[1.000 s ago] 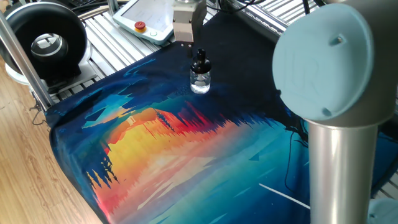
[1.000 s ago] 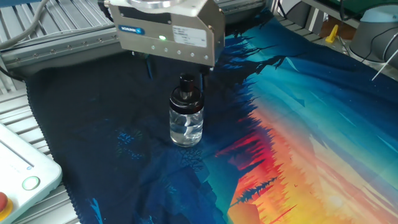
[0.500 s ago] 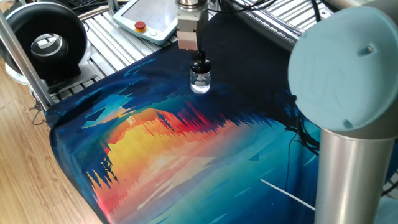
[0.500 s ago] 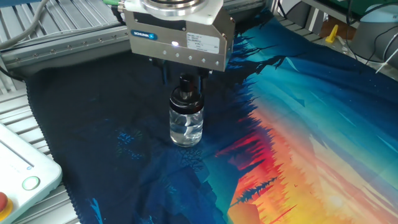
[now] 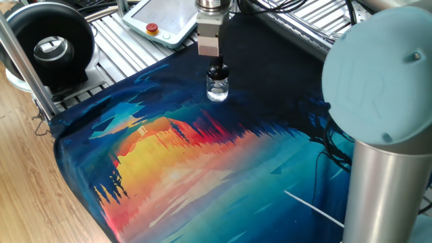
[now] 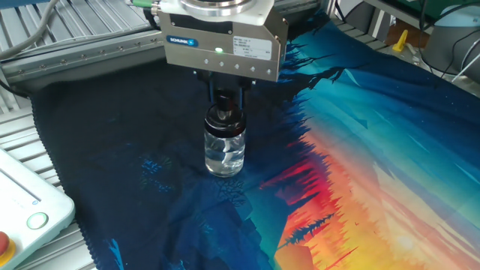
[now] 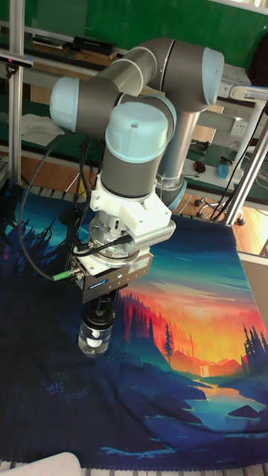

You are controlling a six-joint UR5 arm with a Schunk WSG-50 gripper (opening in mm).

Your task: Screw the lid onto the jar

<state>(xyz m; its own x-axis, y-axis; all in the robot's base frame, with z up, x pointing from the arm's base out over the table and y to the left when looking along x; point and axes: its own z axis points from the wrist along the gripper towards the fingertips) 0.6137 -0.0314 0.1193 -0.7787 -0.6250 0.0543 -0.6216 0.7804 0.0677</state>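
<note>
The jar stood upright on the dark, far part of the picture cloth that covered the worktop. It was small, clear glass, so it was likely light, hard, smooth and easy to tip or break. Something clear and shiny showed at its bottom; I could not tell if it was liquid. The black lid sat on its neck. The gripper hung right over the lid, with its jaws down around the bulb top. I could not tell if they were squeezing it. The best place to hold looked like the lid's round sides.
</note>
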